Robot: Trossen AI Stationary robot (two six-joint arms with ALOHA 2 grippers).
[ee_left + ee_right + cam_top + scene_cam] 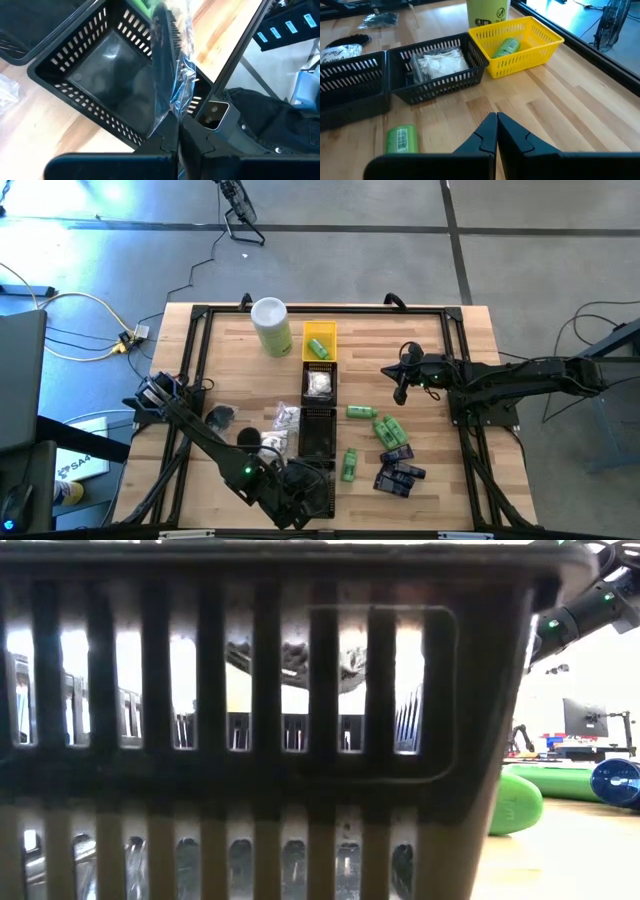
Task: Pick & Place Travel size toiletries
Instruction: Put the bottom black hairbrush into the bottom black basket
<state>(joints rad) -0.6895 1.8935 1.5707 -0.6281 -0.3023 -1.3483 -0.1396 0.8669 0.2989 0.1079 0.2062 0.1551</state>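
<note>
My left gripper (318,498) (177,125) hovers at the table's near edge over an empty black slotted tray (100,80) and is shut on a dark toothed piece in crinkly clear wrap (167,65). My right gripper (400,390) (496,116) waits at the right, shut and holding nothing. Green little bottles (390,430), dark blue packets (398,472), white clear-wrapped pieces (285,418) and black pucks (222,417) lie flat on the wood. A yellow tray (540,47) holds one green bottle (506,46). A black tray (470,75) holds white wrapped pieces (439,65). My left gripper pinches one end of the clear wrap (175,107) between its two fingers, slanting down from above. The dark toothed piece runs on from the fingertips over the black tray's rim. I cannot tell whether its far end touches the tray.
The trays stand in a row down the table's middle (318,430). A tall pale-green canister with a white lid (271,326) stands at the far left of them. A black frame (195,340) runs around the tabletop. In the low view the near tray (250,720) fills the picture.
</note>
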